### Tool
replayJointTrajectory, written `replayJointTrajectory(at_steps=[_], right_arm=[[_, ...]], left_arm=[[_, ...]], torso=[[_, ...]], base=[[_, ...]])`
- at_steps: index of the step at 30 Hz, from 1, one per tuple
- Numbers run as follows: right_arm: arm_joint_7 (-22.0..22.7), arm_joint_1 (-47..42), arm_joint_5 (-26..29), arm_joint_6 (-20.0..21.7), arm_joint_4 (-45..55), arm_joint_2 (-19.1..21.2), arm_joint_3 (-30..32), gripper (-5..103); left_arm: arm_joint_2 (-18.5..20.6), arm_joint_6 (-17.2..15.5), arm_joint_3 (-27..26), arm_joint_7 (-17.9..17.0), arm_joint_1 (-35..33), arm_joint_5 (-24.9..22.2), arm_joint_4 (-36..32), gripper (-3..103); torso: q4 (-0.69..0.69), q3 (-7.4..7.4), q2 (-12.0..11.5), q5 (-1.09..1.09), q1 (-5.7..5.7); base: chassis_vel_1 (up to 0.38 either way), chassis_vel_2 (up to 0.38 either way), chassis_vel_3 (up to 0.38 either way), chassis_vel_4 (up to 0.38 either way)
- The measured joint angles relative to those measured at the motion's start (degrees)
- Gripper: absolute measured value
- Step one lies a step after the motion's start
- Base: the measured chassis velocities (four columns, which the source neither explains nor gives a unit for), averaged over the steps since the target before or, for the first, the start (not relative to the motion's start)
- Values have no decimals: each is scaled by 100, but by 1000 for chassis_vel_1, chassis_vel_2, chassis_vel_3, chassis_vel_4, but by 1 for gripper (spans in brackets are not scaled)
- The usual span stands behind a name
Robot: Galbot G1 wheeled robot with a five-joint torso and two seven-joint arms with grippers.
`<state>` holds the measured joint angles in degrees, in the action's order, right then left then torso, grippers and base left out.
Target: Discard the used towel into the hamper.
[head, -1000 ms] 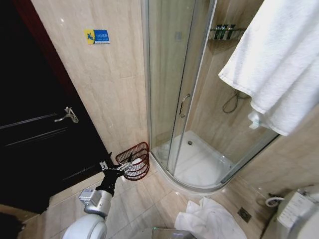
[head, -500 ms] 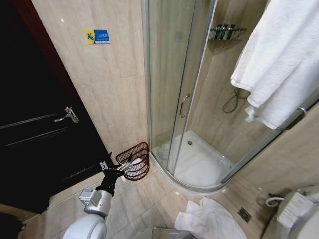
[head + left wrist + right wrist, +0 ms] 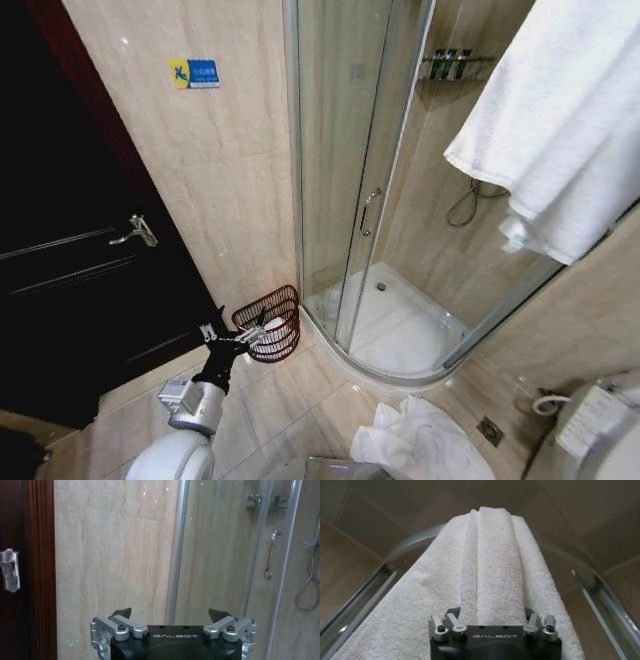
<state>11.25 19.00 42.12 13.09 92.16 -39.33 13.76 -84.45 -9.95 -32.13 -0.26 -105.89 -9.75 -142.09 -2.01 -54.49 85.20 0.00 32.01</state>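
Note:
The used towel [image 3: 560, 120], white and thick, hangs in the air at the upper right of the head view, in front of the shower glass. In the right wrist view my right gripper [image 3: 492, 620] is closing on a bunched ridge of this towel [image 3: 492, 562], which hides its fingertips. The hamper [image 3: 283, 300], a small dark red wire basket, stands on the floor against the wall beside the shower. My left gripper [image 3: 262, 330] hovers well above the hamper, at about door-handle height; its fingers [image 3: 122, 613] stand open with nothing between them.
A curved glass shower enclosure [image 3: 345, 180] with a handle [image 3: 369, 210] fills the middle. A dark door [image 3: 70, 250] is on the left. Another white towel [image 3: 420, 440] lies crumpled on the tile floor, near a toilet [image 3: 600, 430] at the right corner.
The hanging towel swung right half a second ago and has now swung back left, close to where it was a second ago. The left arm has not moved.

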Motion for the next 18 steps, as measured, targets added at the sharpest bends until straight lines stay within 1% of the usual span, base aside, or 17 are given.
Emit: replayJointTrajectory(at_steps=[2,5,6,8,9,13,14,15,16,17,18], right_arm=[[-11,5,15,4,3,7,-3,71],[-37,8,36,7,26,30,-2,60],[-37,8,36,7,26,30,-2,60],[-50,4,49,7,44,48,11,51],[-50,4,49,7,44,48,11,51],[-77,1,73,8,59,84,20,36],[-77,1,73,8,59,84,20,36],[-75,14,90,9,60,94,4,32],[-73,25,97,10,61,100,-9,32],[-72,49,110,17,65,109,-30,28],[-72,49,110,17,65,109,-30,28]], left_arm=[[0,0,0,0,0,0,0,100],[0,0,0,0,0,0,0,100],[0,0,0,0,0,0,0,100],[0,0,0,0,0,0,0,100],[0,0,0,0,0,0,0,100],[0,0,0,0,0,0,0,100],[0,0,0,0,0,0,0,100],[0,0,0,0,0,0,0,100],[0,0,0,0,0,0,0,100],[0,0,0,0,0,0,0,100],[0,0,0,0,0,0,0,100]], torso=[[0,0,0,0,0],[0,0,0,0,0],[0,0,0,0,0],[0,0,0,0,0],[0,0,0,0,0],[0,0,0,0,0],[0,0,0,0,0],[0,0,0,1,0],[0,0,0,1,0],[0,0,0,1,0],[0,0,0,1,0]], base=[[0,0,0,0],[0,0,0,0],[0,0,0,0],[0,0,0,0],[0,0,0,0],[0,0,0,0],[0,0,0,0],[0,0,0,0],[0,0,0,0],[0,0,0,0],[0,0,0,0]])
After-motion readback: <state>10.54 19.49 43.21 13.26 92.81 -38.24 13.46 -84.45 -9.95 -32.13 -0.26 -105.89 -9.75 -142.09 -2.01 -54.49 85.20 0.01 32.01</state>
